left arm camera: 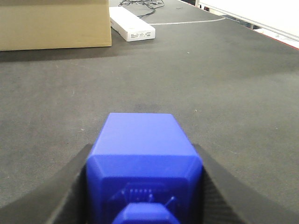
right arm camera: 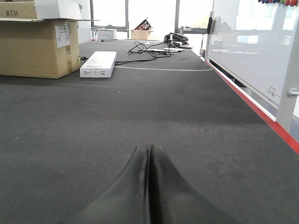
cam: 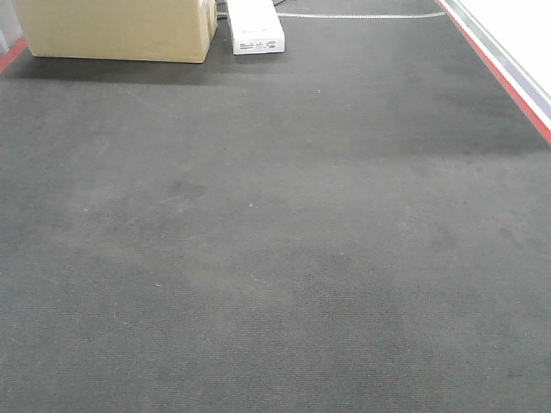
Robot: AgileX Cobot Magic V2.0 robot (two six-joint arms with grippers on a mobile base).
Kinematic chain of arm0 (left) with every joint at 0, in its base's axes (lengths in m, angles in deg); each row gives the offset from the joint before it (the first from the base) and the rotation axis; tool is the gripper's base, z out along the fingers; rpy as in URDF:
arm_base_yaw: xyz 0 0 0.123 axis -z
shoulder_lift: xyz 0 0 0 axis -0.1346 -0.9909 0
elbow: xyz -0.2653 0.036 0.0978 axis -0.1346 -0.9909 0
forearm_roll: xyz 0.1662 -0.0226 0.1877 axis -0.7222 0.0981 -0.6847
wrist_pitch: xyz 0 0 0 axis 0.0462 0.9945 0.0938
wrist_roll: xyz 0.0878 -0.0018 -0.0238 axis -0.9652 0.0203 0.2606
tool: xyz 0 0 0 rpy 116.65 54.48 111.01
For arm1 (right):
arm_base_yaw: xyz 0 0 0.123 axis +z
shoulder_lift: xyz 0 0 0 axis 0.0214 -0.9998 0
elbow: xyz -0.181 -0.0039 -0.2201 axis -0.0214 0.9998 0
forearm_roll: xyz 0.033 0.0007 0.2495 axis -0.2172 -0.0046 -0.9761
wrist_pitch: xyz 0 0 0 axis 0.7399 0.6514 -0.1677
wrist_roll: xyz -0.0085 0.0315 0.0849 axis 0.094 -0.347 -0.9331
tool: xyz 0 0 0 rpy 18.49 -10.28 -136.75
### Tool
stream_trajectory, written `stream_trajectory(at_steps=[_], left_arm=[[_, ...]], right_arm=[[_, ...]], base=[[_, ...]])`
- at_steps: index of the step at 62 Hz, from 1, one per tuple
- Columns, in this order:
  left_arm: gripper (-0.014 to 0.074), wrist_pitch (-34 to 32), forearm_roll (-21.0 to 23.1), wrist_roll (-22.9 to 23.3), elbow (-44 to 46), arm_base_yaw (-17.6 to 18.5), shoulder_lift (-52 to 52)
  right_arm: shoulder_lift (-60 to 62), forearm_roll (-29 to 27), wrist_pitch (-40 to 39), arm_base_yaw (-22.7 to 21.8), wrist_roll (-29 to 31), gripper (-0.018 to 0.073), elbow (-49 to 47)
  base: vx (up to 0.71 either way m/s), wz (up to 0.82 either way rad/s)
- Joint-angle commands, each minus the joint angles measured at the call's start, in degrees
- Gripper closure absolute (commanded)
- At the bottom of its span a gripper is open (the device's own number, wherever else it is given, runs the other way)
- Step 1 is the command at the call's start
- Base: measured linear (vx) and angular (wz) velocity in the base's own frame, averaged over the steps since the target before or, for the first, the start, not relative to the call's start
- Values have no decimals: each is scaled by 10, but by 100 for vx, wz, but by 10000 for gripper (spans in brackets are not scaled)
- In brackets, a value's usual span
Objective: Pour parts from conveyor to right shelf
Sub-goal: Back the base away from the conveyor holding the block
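Observation:
In the left wrist view a royal-blue part (left arm camera: 142, 154) with a small stud toward the camera fills the space between my left gripper's black fingers (left arm camera: 63, 191), which are shut on it well above the dark conveyor belt (left arm camera: 224, 93). My left gripper (left arm camera: 142, 161) hides the belt beneath it. My right gripper (right arm camera: 149, 151) is shut with nothing in it, its fingers pressed together high over the conveyor belt (right arm camera: 93, 121). The front view shows bare conveyor belt (cam: 275, 241) with two boxes at its far end, with no gripper in it. The right shelf is out of view.
A cardboard box (cam: 116, 30) and a flat white box (cam: 255, 27) sit at the belt's far end; cables (right arm camera: 149, 47) lie behind them. A red edge rail (right arm camera: 266, 116) runs along the right side, with a white panel (right arm camera: 252, 51) beyond it.

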Motion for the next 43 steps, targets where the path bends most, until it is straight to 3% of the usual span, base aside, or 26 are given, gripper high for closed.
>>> stream_trajectory(at_steps=[1, 27, 43], left_arm=[[603, -48, 2, 1, 15, 3, -7], [603, -48, 2, 1, 15, 3, -7], [603, -48, 2, 1, 15, 3, -7]], right_arm=[[9, 2, -43, -3, 2, 568, 8], [9, 2, -43, -3, 2, 568, 8], [9, 2, -43, -3, 2, 568, 8]], base=[[0, 0], [-1, 1], [-22, 3]])
